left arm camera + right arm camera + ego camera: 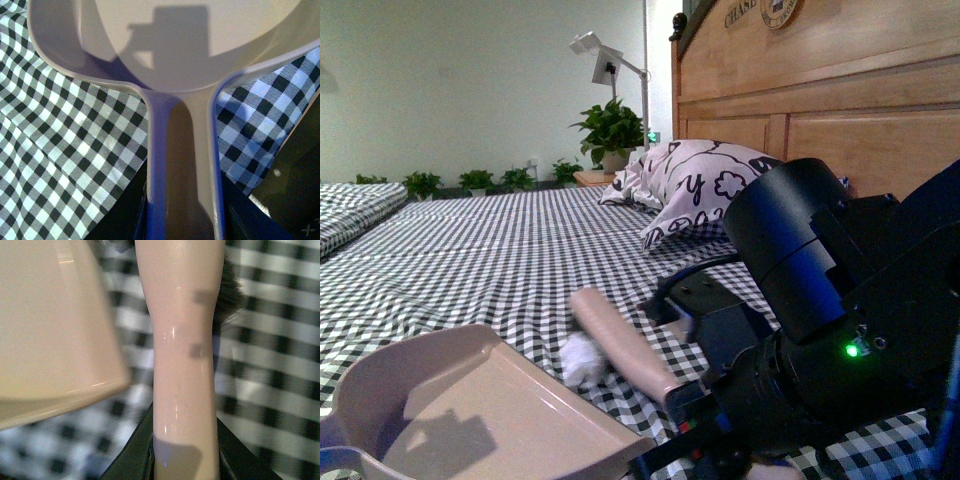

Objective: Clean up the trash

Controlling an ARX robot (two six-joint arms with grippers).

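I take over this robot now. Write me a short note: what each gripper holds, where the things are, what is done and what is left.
Left gripper: shut on the dustpan handle; the pan rests on the checked bedsheet.
Right gripper: shut on the brush handle.
Paper wad: lies on the sheet, beside the brush and close to the dustpan's edge, not inside it.
Done: both tools are gripped and brought to the wad.
Left: sweep the wad into the pan, then carry it away.
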